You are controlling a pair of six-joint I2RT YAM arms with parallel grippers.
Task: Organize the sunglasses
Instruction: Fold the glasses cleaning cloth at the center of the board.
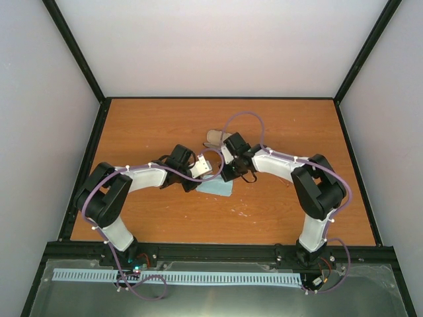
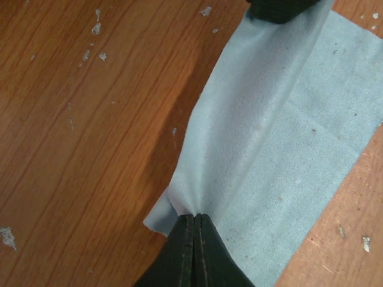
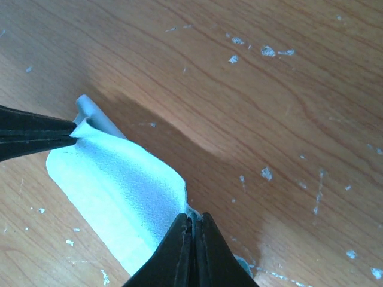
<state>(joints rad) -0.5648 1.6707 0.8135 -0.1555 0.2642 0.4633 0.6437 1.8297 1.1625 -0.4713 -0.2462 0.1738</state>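
Left gripper (image 2: 195, 216): fingers pressed together, clamped on the far edge of the pale blue cloth (image 2: 269, 137). Right gripper (image 3: 192, 216): fingers also pressed together, clamped on the same edge of that cloth, farther right. Each tip shows in the other's wrist view, close across the fabric. The cloth rises in a soft fold between the two pinches, and its lower layer lies flat on the table (image 1: 165, 125).

Sunglasses: can't make them out in any view. From above, both wrists crowd the table's middle and cover whatever lies right there.

Around: a brown case (image 1: 217, 137) sits just behind the grippers, toward the far side, with its near end partly hidden by the right wrist. A broad part of the cloth shows below the wrists from overhead. The wood-grain tabletop has small white flecks and chips scattered over it. Purple cables (image 1: 244, 115) run along both arms, one looping high over the case. A black frame (image 1: 86, 66) and pale walls surround the table. A white slotted strip (image 1: 172, 277) runs along the near edge by the arm bases.
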